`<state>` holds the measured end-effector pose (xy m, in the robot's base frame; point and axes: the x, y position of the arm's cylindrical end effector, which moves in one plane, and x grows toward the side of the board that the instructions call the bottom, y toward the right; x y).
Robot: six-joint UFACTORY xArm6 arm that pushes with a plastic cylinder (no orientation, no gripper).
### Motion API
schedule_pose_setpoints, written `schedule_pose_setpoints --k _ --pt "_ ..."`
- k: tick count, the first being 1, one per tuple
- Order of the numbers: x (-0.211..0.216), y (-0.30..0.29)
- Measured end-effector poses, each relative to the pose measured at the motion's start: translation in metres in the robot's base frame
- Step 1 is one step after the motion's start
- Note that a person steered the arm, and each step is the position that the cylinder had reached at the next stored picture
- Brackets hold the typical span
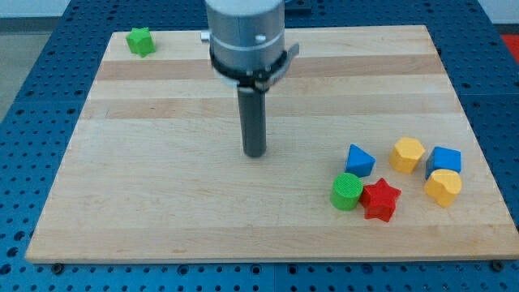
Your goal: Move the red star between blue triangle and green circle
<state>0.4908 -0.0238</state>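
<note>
The red star (380, 199) lies near the view's bottom right, touching the right side of the green circle (347, 191). The blue triangle (359, 161) sits just above them, close to the green circle's top. My tip (255, 153) rests on the board well to the left of this group, about a hand's width from the blue triangle, touching no block.
A yellow hexagon (407, 154), a blue cube (444, 161) and a yellow heart-like block (443, 187) cluster right of the triangle. A green star (140, 40) sits at the board's top left corner. The wooden board (162, 203) ends close below the red star.
</note>
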Motion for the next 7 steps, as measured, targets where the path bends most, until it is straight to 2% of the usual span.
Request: schedule_pose_setpoints --k 2,3,5,7 --pt "0.121 0.006" --pt "0.126 0.034" --pt "0.126 0.126" --pt "0.107 0.181"
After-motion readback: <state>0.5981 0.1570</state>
